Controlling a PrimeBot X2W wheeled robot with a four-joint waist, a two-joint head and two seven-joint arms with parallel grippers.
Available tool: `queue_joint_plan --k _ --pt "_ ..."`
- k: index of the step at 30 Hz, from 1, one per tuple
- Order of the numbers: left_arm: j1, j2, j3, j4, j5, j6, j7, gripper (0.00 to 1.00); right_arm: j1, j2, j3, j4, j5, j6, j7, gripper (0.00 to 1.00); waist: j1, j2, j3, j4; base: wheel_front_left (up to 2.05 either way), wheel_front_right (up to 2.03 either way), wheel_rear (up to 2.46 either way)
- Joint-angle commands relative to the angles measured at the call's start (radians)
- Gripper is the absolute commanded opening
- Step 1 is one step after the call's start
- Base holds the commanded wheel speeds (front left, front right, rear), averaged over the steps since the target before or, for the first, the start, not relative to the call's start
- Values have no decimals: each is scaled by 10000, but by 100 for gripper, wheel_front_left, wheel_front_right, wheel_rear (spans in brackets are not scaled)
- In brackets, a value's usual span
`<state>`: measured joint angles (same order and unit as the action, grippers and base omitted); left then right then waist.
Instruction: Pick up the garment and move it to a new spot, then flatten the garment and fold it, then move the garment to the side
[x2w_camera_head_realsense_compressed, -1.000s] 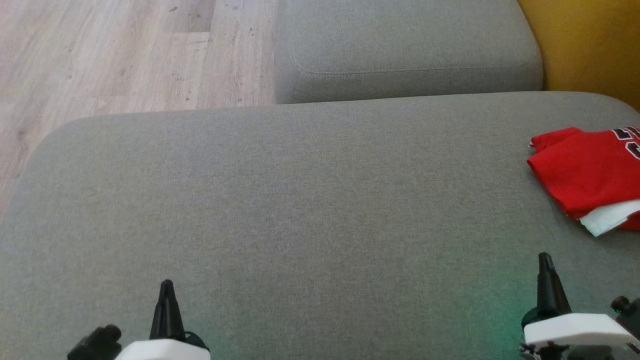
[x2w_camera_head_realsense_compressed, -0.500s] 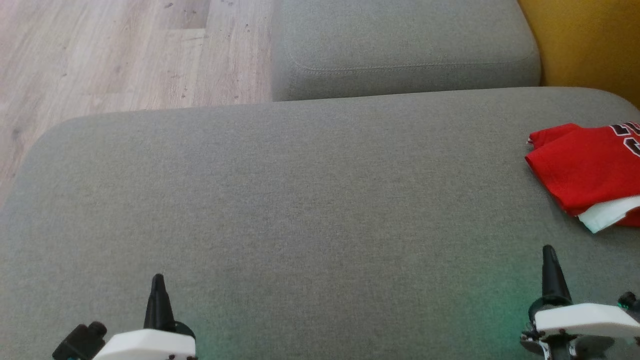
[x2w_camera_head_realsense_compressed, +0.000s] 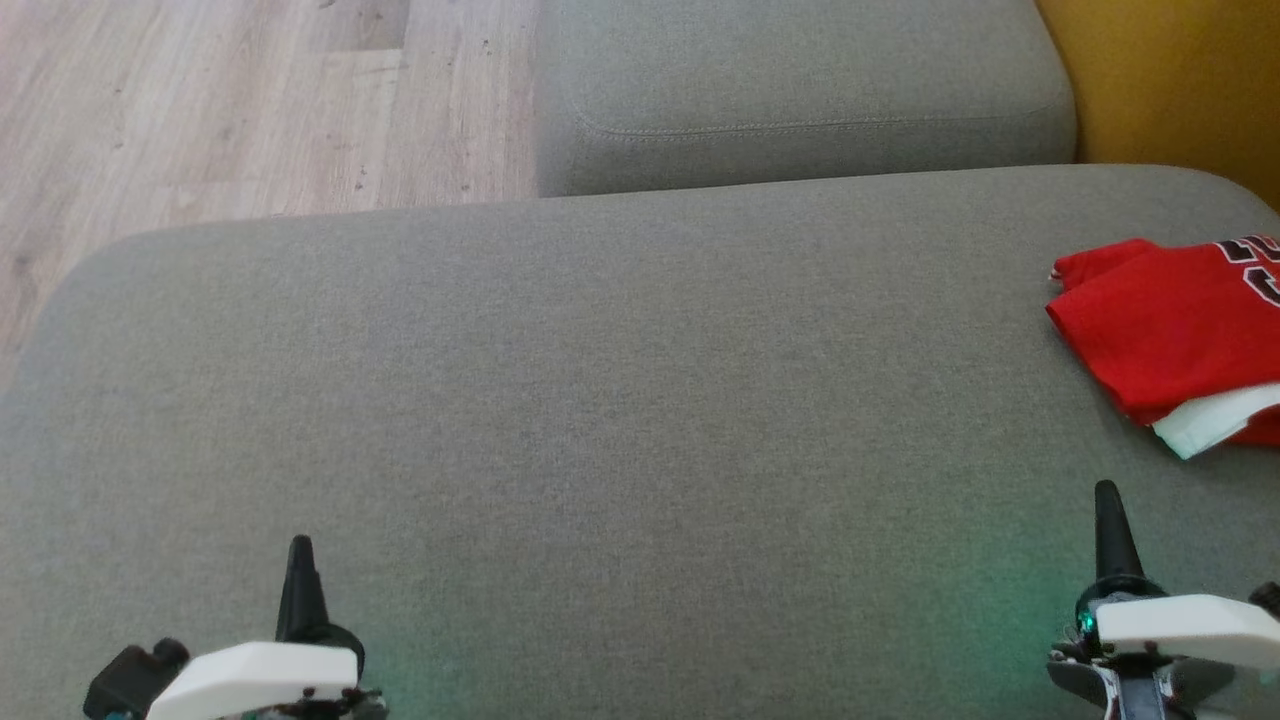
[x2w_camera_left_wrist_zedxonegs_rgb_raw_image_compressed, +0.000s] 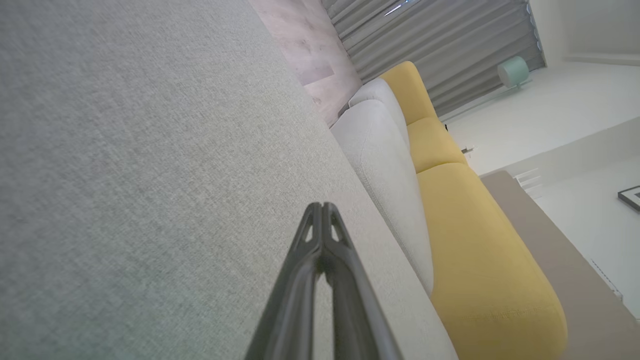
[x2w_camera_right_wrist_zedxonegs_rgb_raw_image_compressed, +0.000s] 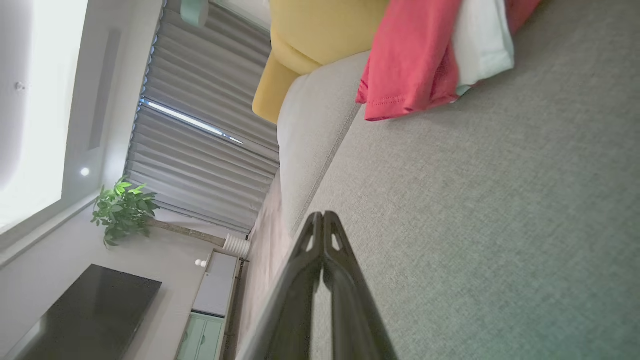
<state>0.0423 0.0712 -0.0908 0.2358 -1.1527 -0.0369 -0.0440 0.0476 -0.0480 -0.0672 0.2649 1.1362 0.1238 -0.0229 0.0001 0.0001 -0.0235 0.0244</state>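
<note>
Your left claw (x2w_camera_head_realsense_compressed: 300, 546) and right claw (x2w_camera_head_realsense_compressed: 1105, 492) are clenched empty over the grey cushion's (x2w_camera_head_realsense_compressed: 620, 400) near edge; the red garment (x2w_camera_head_realsense_compressed: 1165, 335) lies at its right edge.

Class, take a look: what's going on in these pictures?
A two-armed robot faces a grey sofa cushion. A red and white garment lies near the cushion's right edge, untouched. The left tool and right tool point forward over the cushion, both shut and empty, the right one nearer the garment.
</note>
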Motion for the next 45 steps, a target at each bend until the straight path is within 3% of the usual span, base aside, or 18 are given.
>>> queue_joint_plan --k 1,40,45 --pt "-588 127 407 -248 -383 -129 73 0 -660 -137 87 -299 411 48 124 0 -1 -1 15 -13 0 0 0" --pt "-1456 94 1607 69 -4844 -926 1217 0 -1529 -123 -325 -211 4771 69 1236 0 -1 -1 263 -241 0 0 0" --pt "-1470 78 1646 75 -4892 -938 1252 0 -1543 -117 -340 -209 4828 69 1260 0 -1 -1 266 -244 0 0 0"
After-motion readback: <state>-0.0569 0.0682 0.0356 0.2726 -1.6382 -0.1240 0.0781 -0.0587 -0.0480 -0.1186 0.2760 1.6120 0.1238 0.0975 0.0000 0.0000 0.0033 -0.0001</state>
